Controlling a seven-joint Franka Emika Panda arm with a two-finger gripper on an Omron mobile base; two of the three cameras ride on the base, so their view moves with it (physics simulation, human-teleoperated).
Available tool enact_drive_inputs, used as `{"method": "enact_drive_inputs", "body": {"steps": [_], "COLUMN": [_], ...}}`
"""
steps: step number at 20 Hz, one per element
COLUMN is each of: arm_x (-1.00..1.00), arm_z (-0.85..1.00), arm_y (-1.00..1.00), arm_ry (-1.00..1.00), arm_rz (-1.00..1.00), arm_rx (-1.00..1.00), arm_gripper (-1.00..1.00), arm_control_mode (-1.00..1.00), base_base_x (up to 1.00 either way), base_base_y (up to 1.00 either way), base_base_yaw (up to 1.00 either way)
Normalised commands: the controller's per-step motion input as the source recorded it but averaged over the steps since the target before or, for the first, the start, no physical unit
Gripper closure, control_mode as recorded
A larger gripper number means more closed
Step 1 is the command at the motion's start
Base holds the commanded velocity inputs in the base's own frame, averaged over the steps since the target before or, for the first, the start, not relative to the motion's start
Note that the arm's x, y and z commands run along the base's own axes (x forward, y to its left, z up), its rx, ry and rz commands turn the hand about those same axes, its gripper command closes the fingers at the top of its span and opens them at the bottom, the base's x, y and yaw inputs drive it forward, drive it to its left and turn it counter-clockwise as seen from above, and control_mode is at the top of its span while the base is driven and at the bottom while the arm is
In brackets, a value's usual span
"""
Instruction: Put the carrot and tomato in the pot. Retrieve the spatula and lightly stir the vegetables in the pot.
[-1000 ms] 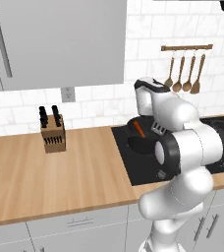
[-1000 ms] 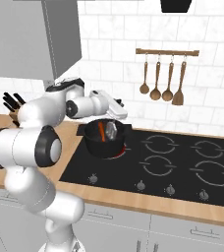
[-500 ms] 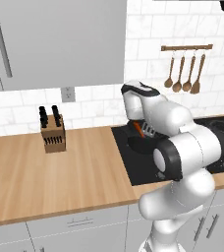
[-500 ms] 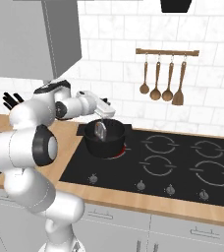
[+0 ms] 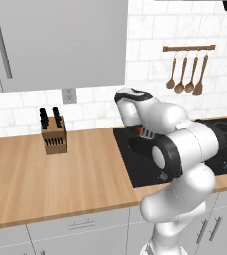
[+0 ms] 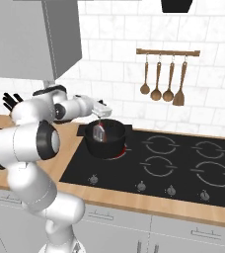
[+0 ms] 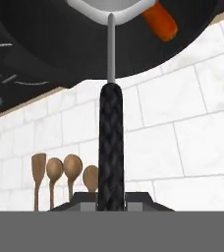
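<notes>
The black pot (image 6: 115,143) stands on the hob's left burner. Just above its left rim my gripper (image 6: 101,111) is shut on the spatula's black handle (image 7: 110,147). The spatula (image 6: 99,133) hangs down into the pot, its slotted silver head inside. In the hand view the fingertips (image 7: 87,201) clamp the handle, whose silver neck runs to the head at the top edge. The orange carrot (image 7: 159,19) lies on the pot's floor (image 7: 45,39) beside the head. A little of the pot (image 5: 137,147) shows behind my arm in the left base view. The tomato is hidden.
The black hob (image 6: 183,168) with several burners spreads to the pot's right. Brown wooden spoons (image 6: 164,79) hang on a wall rail behind it. A knife block (image 5: 53,133) stands on the wooden counter (image 5: 60,179) to the left, under a grey wall cabinet (image 5: 60,45).
My hand has swung to the left over the pot, carrying the spatula, whose head has swept across inside the pot. The pot has stayed put.
</notes>
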Motion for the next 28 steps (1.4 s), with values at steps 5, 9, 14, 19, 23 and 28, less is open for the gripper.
{"method": "enact_drive_inputs", "body": {"steps": [5,9,14,19,23,28], "arm_x": [0.26,0.09,0.0,0.0,0.0,0.07], "arm_z": [-0.7,-0.63,-0.54,-0.8,-0.99,-0.98], "arm_y": [0.0,0.2,0.43,0.11,0.0,-0.04], "arm_ry": [-0.23,-0.25,-0.24,-0.26,-0.28,-0.16], "arm_rz": [0.0,0.0,0.02,0.0,0.0,0.0], "arm_rx": [-0.26,-0.2,-0.11,-0.12,-0.11,-0.03], "arm_gripper": [1.0,1.0,1.0,1.0,1.0,1.0], "arm_control_mode": [-1.0,-1.0,-1.0,-1.0,-1.0,-1.0], "base_base_x": [0.0,0.0,0.0,0.0,0.0,0.0], "base_base_y": [0.0,0.0,0.0,0.0,0.0,0.0], "base_base_yaw": [0.0,0.0,0.0,0.0,0.0,0.0]}}
